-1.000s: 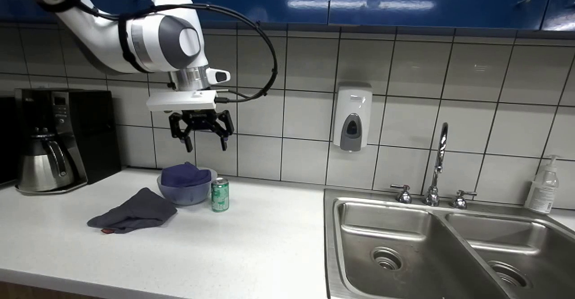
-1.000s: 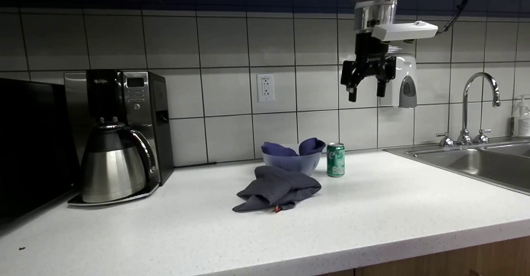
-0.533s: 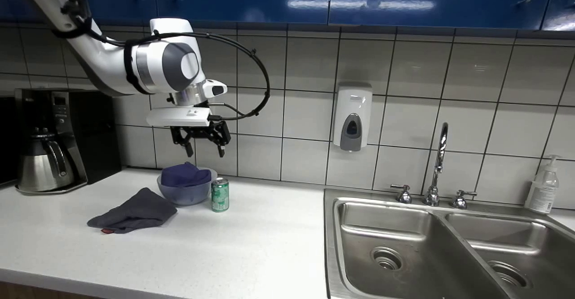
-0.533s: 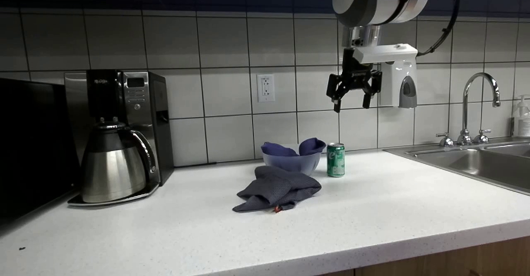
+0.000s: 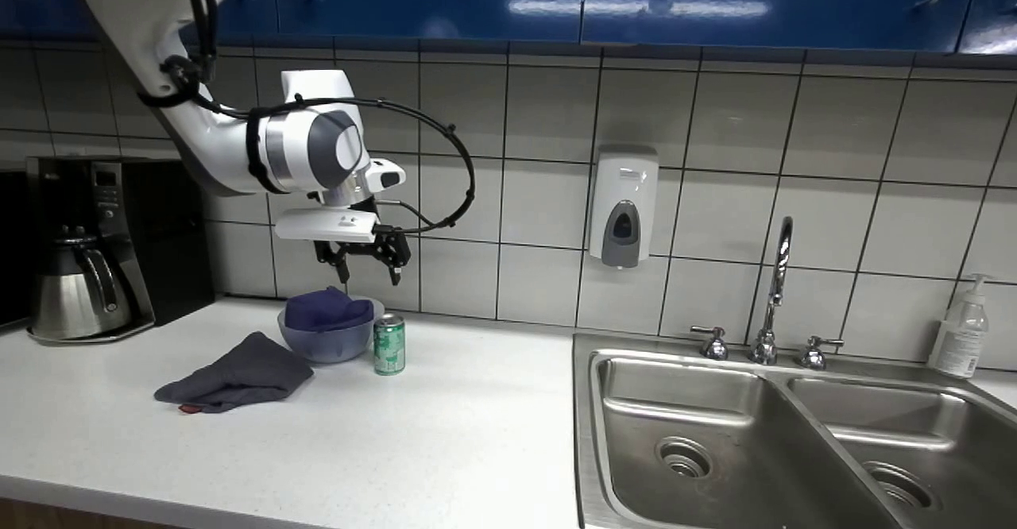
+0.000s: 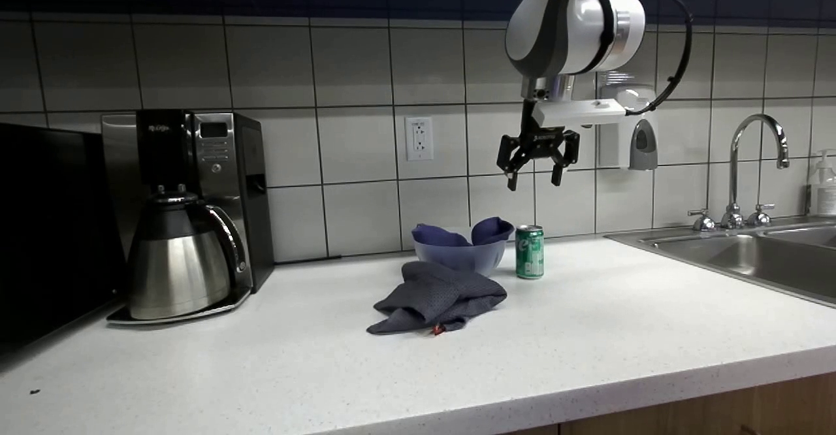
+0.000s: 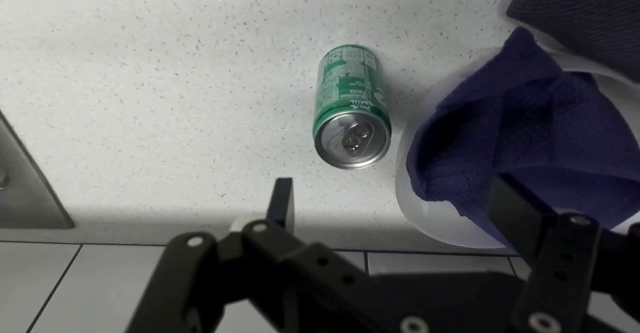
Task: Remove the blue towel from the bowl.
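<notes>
The blue towel (image 5: 326,309) is bunched inside a translucent bowl (image 5: 334,346) at the back of the counter. In an exterior view, towel folds (image 6: 493,230) rise above the rim of the bowl (image 6: 464,260). In the wrist view the towel (image 7: 530,123) fills most of the bowl (image 7: 425,218) at the right. My gripper (image 5: 369,276) is open and empty, above and slightly toward the sink side of the bowl; it also shows in an exterior view (image 6: 534,183). In the wrist view my gripper (image 7: 392,188) has one finger over the towel and one over bare counter.
A green can (image 5: 389,345) stands beside the bowl, also under the gripper in the wrist view (image 7: 352,108). A dark grey cloth (image 6: 437,294) lies in front of the bowl. A coffee maker (image 6: 251,200), tiled wall, soap dispenser (image 5: 624,207) and sink (image 5: 584,434) surround the counter.
The gripper has come down and, in an exterior view, moved left toward the bowl. It stays open. The towel, bowl, can and grey cloth have not moved.
</notes>
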Controlling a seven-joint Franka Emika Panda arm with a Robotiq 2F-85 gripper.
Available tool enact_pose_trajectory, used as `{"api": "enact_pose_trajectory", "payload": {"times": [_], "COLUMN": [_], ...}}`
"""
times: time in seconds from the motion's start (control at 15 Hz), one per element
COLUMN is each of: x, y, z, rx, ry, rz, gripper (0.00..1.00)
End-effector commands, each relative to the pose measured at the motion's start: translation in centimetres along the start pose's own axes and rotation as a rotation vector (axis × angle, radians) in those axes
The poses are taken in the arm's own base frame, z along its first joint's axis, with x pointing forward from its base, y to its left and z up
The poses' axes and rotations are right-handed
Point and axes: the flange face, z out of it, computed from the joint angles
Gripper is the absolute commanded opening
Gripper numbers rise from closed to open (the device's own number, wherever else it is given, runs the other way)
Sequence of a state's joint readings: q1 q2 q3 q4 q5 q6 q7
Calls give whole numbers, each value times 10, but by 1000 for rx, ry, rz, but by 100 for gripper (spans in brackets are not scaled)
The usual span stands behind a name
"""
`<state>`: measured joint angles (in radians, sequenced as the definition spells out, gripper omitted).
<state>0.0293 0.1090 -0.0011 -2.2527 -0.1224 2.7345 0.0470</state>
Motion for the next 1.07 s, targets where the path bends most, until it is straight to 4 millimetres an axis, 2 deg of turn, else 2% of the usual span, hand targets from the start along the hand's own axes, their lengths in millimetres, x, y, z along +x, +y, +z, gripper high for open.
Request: {"api": "enact_pose_trajectory", "payload": {"times": [0.0,0.27,0.6,1.0], "x": [21,33,48,50], "y": [-12,-24,-35,-51], "z": [25,50,67,87], "rx": [16,24,40,68], "ry": [7,7,19,6], "rz": [25,5,-20,-28], "gripper": [100,100,100,100]}}
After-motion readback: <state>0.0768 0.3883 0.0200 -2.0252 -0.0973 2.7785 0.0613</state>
